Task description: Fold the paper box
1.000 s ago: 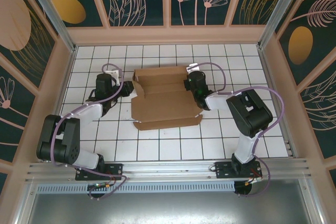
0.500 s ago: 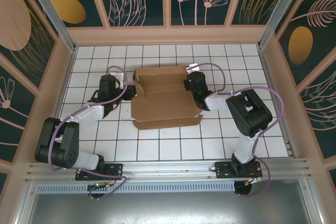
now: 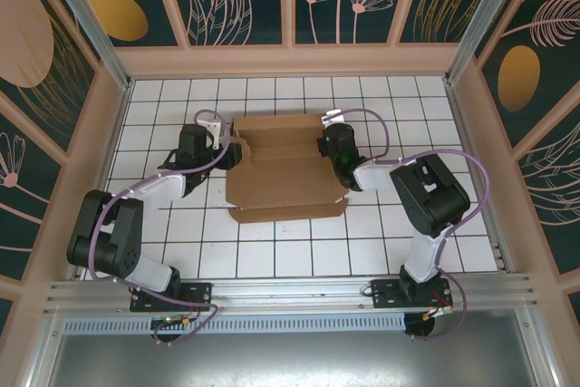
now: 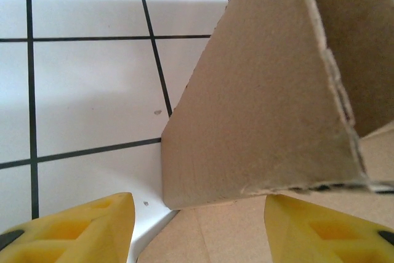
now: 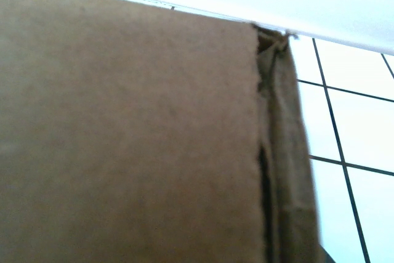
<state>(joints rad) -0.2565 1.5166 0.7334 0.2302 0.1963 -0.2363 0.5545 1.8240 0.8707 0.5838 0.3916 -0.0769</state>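
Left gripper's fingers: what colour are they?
Bright yellow fingers, clearest in the left wrist view.

Free lane on the white tiled floor (image 3: 272,251) near side of the flat brown cardboard box sheet (image 3: 285,183), between the arm bases. Left edge blocked by left gripper (image 3: 231,153), whose parted yellow fingers (image 4: 80,229) face an upright cardboard flap (image 4: 258,109). Right gripper (image 3: 333,147) blocks the right edge. Far tiles are free up to the wooden back wall (image 3: 290,61).
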